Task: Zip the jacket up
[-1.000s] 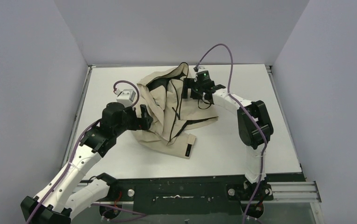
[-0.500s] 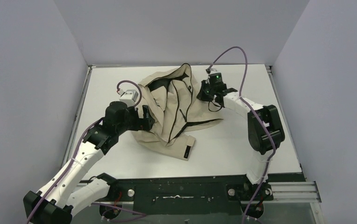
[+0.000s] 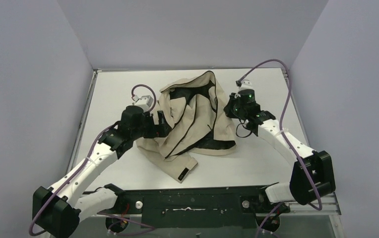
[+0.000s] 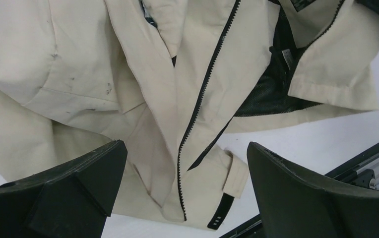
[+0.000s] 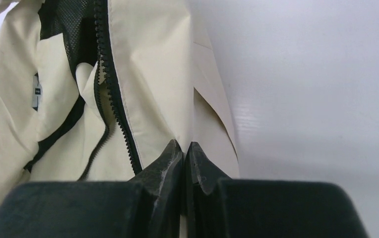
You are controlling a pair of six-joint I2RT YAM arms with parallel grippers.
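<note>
The beige jacket (image 3: 192, 119) lies crumpled and unzipped on the white table, black lining showing. Its dark zipper teeth (image 4: 205, 84) run down an open front edge, also seen as the zipper (image 5: 115, 99) in the right wrist view. A sleeve cuff with a black tab (image 3: 181, 176) points toward the near edge. My left gripper (image 3: 161, 124) hovers open over the jacket's left side, its jaws wide apart around the zipper end, touching nothing (image 4: 185, 148). My right gripper (image 3: 228, 106) is shut on a fold of the jacket's right edge (image 5: 186, 145).
The white table (image 3: 277, 89) is walled at the back and both sides. A black rail (image 3: 192, 201) with the arm bases runs along the near edge. Purple cables loop above both wrists.
My right gripper closed on the jacket's edge and moved right and nearer, dragging the jacket rightward. My left gripper followed a little to the right, still open.
</note>
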